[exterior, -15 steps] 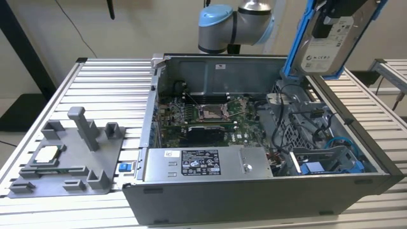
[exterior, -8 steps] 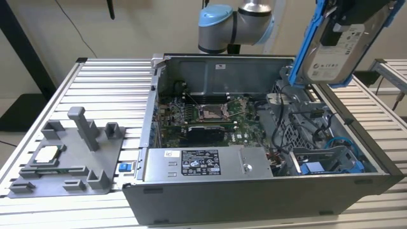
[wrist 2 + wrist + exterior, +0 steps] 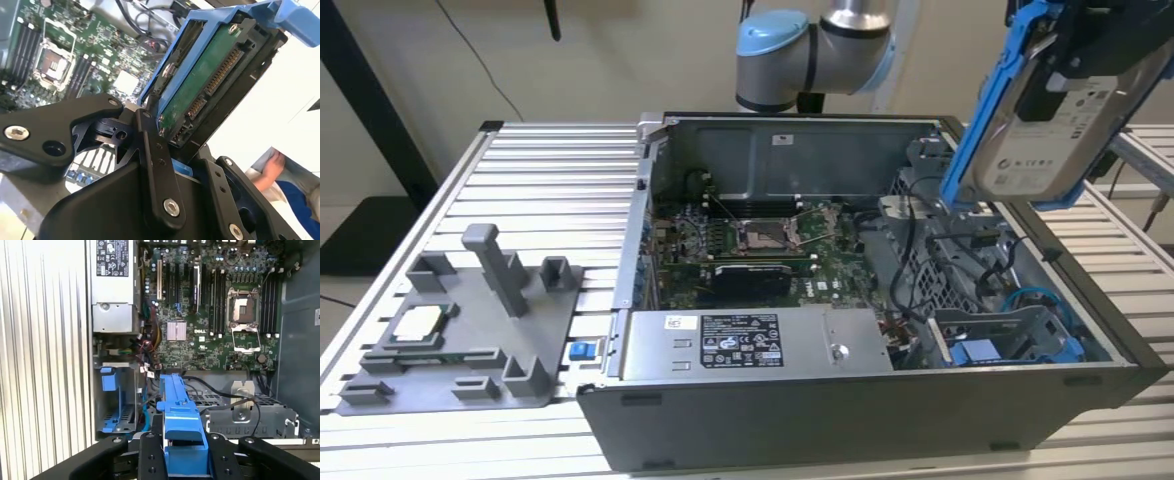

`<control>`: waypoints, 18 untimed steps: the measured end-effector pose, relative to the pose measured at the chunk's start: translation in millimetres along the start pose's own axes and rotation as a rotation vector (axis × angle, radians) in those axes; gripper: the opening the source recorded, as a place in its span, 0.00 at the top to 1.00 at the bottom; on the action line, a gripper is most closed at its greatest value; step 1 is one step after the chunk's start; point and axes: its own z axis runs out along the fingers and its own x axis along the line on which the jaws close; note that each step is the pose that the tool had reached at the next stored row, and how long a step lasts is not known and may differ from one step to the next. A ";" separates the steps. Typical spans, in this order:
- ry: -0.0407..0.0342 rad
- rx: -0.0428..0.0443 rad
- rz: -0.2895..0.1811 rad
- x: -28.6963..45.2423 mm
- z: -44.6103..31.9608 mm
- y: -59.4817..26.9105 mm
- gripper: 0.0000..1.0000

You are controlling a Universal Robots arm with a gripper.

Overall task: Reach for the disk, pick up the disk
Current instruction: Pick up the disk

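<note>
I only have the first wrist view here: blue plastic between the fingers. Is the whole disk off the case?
Observer: Yes. In the exterior view the disk hangs in the air above the open computer case, near the exterior view's right.
Operator: Is the grip on the frame or the metal?
Observer: In the second wrist view a finger presses the disk's blue frame beside the green circuit board.
Operator: Anything left of the case?
Observer: A gray fixture tray holding a small square chip.
</note>
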 end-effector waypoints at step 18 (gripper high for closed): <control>-0.0013 -0.0001 0.000 53.4 18.7 1.0 1.00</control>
